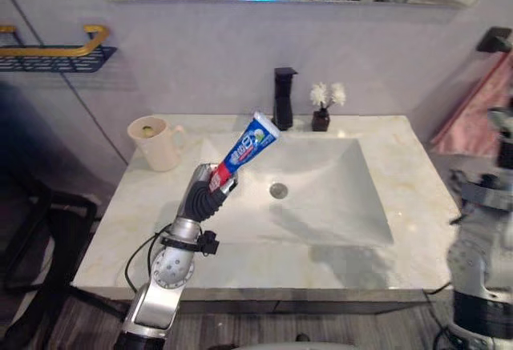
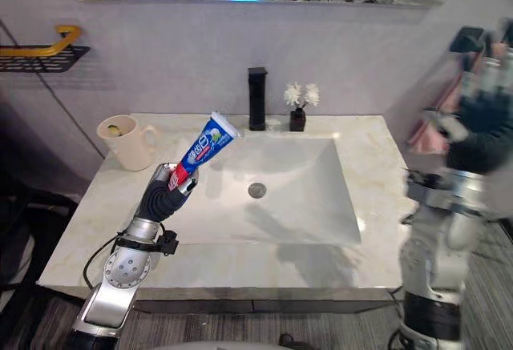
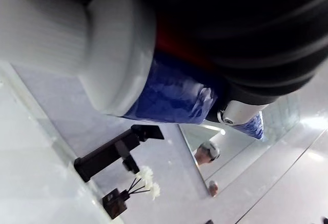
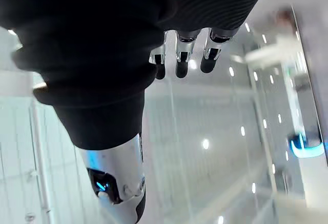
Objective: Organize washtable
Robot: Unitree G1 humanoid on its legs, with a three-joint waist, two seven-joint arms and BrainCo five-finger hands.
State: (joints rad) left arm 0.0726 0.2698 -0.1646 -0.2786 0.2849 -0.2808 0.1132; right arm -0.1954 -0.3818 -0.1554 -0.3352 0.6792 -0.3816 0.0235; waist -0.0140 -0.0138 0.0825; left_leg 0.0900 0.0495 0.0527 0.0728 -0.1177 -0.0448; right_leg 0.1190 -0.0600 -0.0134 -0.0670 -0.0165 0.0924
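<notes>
A blue, white and red toothpaste tube (image 1: 250, 145) is held up over the left edge of the sink basin (image 1: 337, 206), pointing up and to the right. My left hand (image 1: 210, 193) is shut on its red lower end. In the left wrist view the tube's white cap (image 3: 102, 44) and blue body (image 3: 174, 93) lie close against the hand's dark cover. My right hand (image 2: 483, 118) is raised in the air beside the right end of the counter (image 1: 429, 198), and its fingers (image 4: 177, 62) hang relaxed with nothing in them.
A cream mug (image 1: 157, 143) stands at the counter's back left. A black faucet (image 1: 284, 98) and a small dark vase of white flowers (image 1: 324, 106) stand behind the basin. A wire shelf (image 1: 56, 55) hangs on the left wall, and a pink towel (image 1: 479, 118) on the right.
</notes>
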